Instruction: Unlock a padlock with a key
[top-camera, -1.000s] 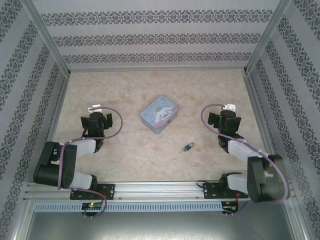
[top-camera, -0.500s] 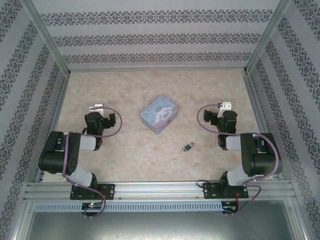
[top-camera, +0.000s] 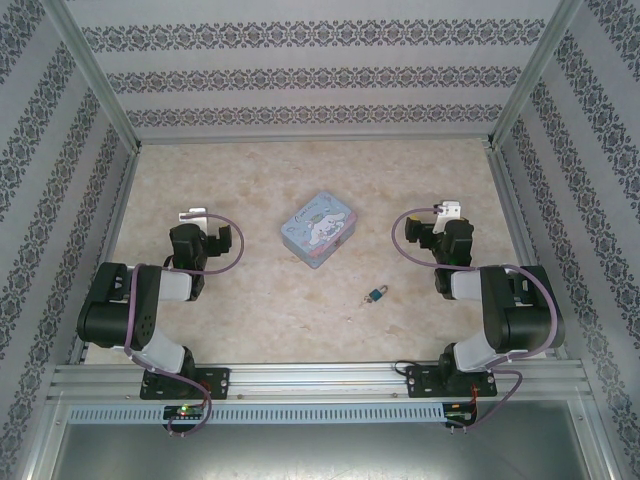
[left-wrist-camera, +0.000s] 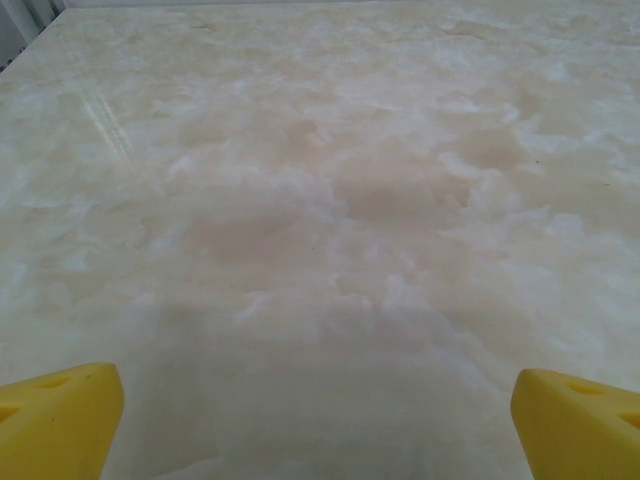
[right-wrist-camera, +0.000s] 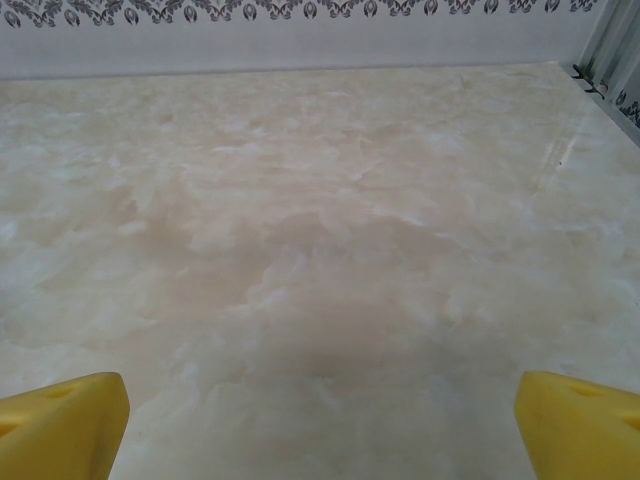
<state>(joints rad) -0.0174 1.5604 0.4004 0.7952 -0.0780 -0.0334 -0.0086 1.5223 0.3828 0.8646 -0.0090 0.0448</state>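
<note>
The padlock (top-camera: 377, 294) sat on the marbled surface (top-camera: 300, 330), near the front and a little right of centre, teal body plain to see from the top view. A thin pale sliver, the key (top-camera: 366, 298), lay right against its left side, too small to tell whether it was in the lock or only touching it. Behind and to the left, well apart from both, rested the pastel blue tin box (top-camera: 319, 229), turned at an angle.

Over on the left, the left arm (top-camera: 130, 310) was folded back near its base. Its wrist camera caught the left gripper (left-wrist-camera: 320, 430) spread wide, one yellow fingertip (left-wrist-camera: 60, 420) in each bottom corner, bare surface between them and nothing held.

Same picture on the other side: the right arm (top-camera: 510, 315) was tucked in by the right wall (top-camera: 560, 200), and the right gripper (right-wrist-camera: 320, 430) was wide apart too, yellow fingertips (right-wrist-camera: 60, 425) at the frame's lower corners, holding nothing, looking across open surface toward the patterned back wall (right-wrist-camera: 300, 40).

Both grippers stood well away from the padlock, which lay between the two arms, closer to the right one.
</note>
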